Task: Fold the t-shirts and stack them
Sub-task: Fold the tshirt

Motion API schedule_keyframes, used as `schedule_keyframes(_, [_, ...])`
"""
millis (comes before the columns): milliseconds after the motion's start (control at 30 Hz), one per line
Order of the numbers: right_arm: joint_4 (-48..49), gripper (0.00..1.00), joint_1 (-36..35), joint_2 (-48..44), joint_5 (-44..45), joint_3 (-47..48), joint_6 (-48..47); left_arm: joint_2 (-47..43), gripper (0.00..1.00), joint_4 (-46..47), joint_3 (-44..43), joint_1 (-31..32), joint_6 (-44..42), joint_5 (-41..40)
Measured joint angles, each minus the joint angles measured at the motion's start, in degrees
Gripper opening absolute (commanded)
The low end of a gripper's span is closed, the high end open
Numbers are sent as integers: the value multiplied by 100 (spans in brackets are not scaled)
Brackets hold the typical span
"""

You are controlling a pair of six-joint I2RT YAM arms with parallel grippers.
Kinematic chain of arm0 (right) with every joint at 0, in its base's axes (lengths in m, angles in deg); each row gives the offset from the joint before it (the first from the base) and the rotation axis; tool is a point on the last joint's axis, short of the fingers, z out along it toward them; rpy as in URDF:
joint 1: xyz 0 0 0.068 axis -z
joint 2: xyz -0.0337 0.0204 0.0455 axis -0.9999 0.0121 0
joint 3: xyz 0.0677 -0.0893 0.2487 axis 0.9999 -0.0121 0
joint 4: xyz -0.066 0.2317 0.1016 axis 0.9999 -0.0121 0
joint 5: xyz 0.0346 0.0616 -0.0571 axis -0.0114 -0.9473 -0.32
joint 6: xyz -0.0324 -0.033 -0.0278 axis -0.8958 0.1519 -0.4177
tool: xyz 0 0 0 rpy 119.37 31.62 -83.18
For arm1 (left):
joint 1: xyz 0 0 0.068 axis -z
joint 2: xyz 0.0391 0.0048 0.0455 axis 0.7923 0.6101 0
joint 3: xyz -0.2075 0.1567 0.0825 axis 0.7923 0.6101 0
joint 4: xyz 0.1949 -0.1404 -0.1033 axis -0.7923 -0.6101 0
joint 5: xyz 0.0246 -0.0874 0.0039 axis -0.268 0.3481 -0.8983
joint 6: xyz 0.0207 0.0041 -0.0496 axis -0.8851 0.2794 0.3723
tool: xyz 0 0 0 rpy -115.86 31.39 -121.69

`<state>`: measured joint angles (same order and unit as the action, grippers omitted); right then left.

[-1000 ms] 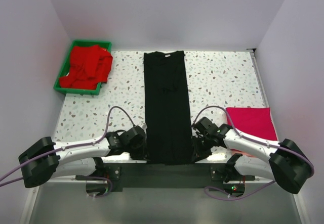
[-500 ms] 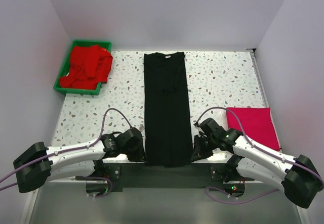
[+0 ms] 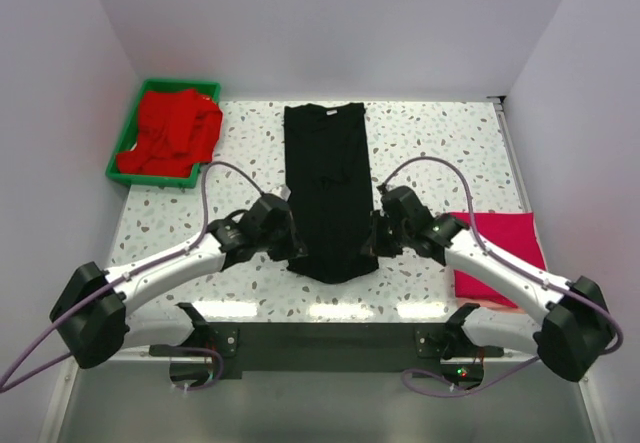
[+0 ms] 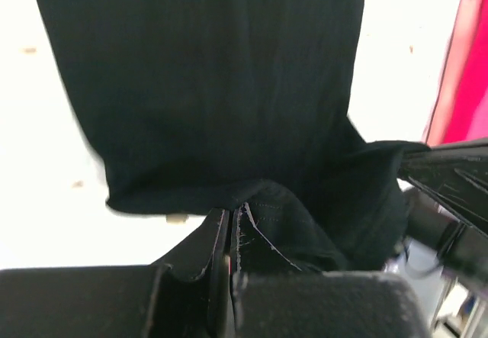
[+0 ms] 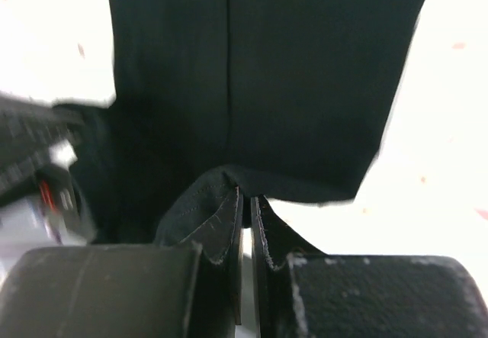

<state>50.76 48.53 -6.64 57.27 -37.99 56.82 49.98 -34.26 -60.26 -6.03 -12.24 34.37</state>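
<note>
Looking down from the top camera, the black shirt [image 3: 328, 178] lies as a narrow strip along the middle of the table [image 3: 440, 153]. Its long axis runs near to far, with the collar at the far edge and the hem end towards the arms. The left gripper [image 3: 295, 251] and right gripper [image 3: 372, 245] sit at the strip's two near corners, one on each side, but this view cannot show how their jaws stand. A pink shirt [image 3: 505, 248], folded flat, lies to the right, and the right arm [image 3: 500, 278] crosses over its near corner. Red shirts [image 3: 170, 133] are heaped in a green tray [image 3: 150, 180] at the far left corner, well apart from the strip. The left wrist camera shows what the top one hides: its fingers [image 4: 206, 246] are pressed together on a pinch of black hem. The cloth rises to them in a fold, and the pink shirt and right gripper show at the right edge. The right wrist camera shows the same on its side: fingers [image 5: 225, 231] are closed on the stitched black edge and the strip stretches away ahead. The left gripper is a blur at the left edge.
</note>
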Motion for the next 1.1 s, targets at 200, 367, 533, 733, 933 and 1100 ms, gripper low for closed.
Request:
schedule_keyframes(200, [662,0,802,1368,275,931,-35,848,0,323,-645,-586,-168,-144])
schedule_keyframes(367, [1071,0,1143,2365,433,1687,-103,1495,0,610,-1141,-1224,-219,-282])
schedule_keyframes(533, [1464,0,1412,3167,428,2218,-149,2306,0,848,-1749,-1650,-339,-315])
schedule_keyframes(733, [1738,0,1864,3915,328,2669,-168,3154,0,1080,-2256,-2065,-531,-195])
schedule_keyframes(933, [1812,0,2107,4424,81,3038,-197,3639,0,1209,-2465,-2321,-684,20])
schedule_keyframes(1100, [1818,7,2179,4485,-48,3119,-212,3853,17,1285,-2651,-2413,-837,205])
